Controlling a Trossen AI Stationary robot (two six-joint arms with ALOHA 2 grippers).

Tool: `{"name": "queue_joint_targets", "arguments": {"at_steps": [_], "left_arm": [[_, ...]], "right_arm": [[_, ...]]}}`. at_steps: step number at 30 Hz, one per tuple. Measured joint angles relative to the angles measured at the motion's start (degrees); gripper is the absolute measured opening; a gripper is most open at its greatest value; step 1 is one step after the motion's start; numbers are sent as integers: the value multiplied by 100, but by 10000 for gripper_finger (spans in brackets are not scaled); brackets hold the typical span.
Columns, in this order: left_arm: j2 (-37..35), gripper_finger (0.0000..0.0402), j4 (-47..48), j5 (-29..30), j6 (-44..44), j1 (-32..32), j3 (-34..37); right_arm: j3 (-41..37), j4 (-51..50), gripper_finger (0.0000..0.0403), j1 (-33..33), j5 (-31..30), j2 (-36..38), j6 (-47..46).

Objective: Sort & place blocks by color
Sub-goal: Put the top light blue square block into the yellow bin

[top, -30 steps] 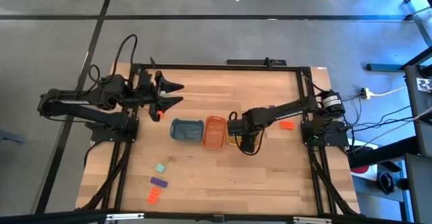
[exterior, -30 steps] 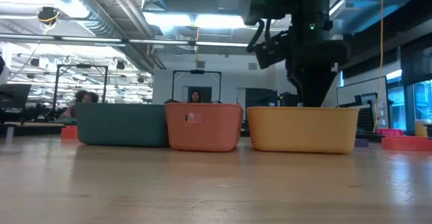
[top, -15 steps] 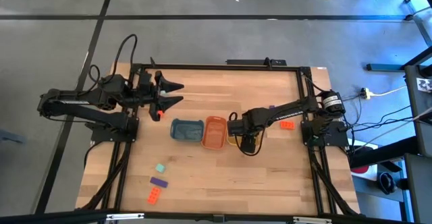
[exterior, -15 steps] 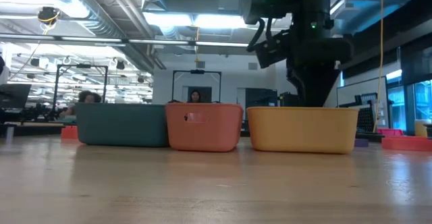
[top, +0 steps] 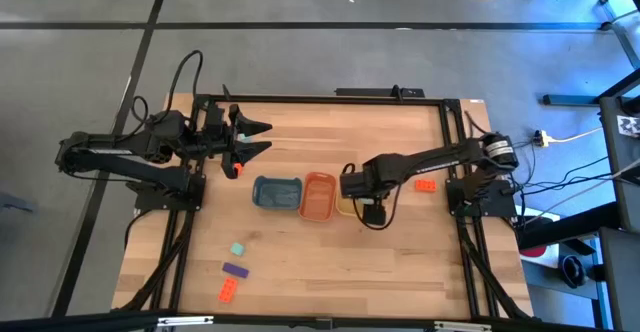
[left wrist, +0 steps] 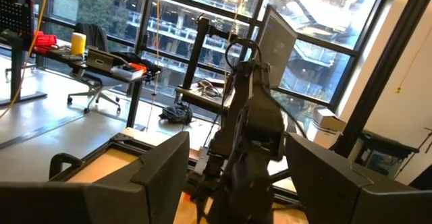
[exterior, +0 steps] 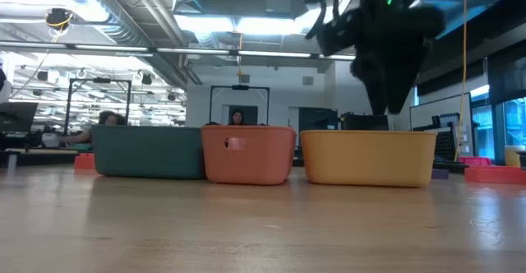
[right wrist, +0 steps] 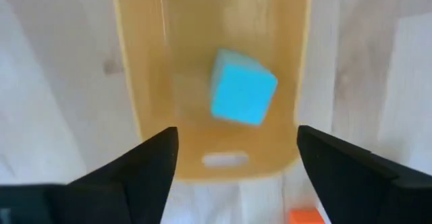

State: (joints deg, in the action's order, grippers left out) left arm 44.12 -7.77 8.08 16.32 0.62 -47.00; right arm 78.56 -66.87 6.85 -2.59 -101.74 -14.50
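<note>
My right gripper [top: 352, 194] hangs open above the yellow tray [exterior: 370, 158], fingers pointing down [right wrist: 233, 177]. A mint green block [right wrist: 241, 96] shows inside that tray [right wrist: 138, 82], blurred and tipped on a corner. Mint [top: 237, 249], purple [top: 235, 269] and orange-red [top: 228, 291] blocks lie on the table near its near-left corner. An orange-red block [top: 427, 183] and a purple one [top: 403, 158] lie beside the right arm. Another orange-red block [top: 232, 171] lies below my left gripper [top: 262, 138], which waits open at the far left.
The blue tray [top: 277, 193], the orange tray [top: 318, 196] and the yellow tray [top: 346, 209] stand side by side in a row at mid-table. A black frame [top: 300, 99] edges the wooden top. Bare wood lies near the near right corner [top: 400, 272].
My right gripper has risen from just behind the yellow tray's rim to well above it. The trays and the loose blocks on the table have stayed where they were.
</note>
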Motion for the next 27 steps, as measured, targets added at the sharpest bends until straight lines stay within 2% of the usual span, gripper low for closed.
{"name": "queue_joint_targets", "arguments": {"at_steps": [6,12,16,19,24,27], "left_arm": [[0,238,2,-10,2,-2,0],[0,238,125,-68,7,-2,0],[-2,238,279,-177,11,-2,0],[-2,238,353,-201,13,-2,0],[-2,238,594,-199,7,-2,0],[-2,238,696,-199,7,-2,0]], "right_arm": [[-332,122,315,70,-15,1000,-312],[-1563,1376,315,335,-519,2634,-1716],[-2410,2896,315,471,-1027,3606,-2424],[-2891,4343,315,476,-1201,4073,-2440],[-3372,6936,315,457,-1246,4353,-1670],[-3449,7695,315,457,-1245,4337,-1118]]}}
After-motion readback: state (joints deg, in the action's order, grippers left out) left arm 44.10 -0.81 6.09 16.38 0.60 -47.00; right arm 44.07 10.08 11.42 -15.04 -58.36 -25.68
